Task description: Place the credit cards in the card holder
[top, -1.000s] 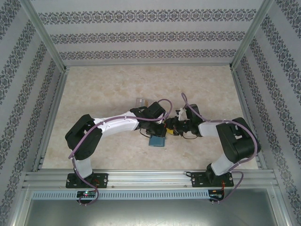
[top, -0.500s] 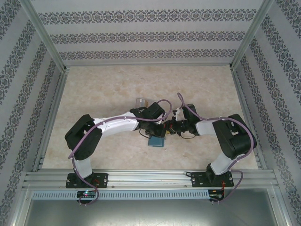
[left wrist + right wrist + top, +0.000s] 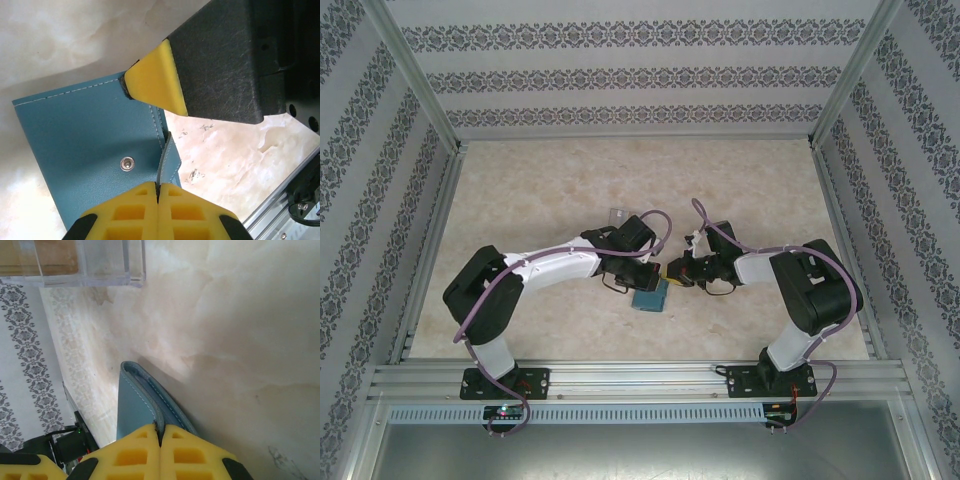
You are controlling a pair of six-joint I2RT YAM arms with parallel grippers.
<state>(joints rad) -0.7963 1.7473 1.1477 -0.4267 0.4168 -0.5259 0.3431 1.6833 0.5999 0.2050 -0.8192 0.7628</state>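
Currently left gripper (image 3: 158,192) and right gripper (image 3: 160,432) pinch the soft teal-blue card holder (image 3: 85,135); uneven pulling may slip it.

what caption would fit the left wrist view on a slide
Left gripper pinches an edge of the teal card holder, snap stud facing up, while the right gripper grips its far corner.

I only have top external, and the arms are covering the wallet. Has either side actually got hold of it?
Observer: Yes. Left wrist view: left fingers are shut on one thin leaf at the card holder edge.
Operator: Right?
Observer: Right wrist view: right fingers are shut on its stitched edge.
Operator: Cards?
Observer: There is a tan flat shape, likely the credit cards, inside the clear box.
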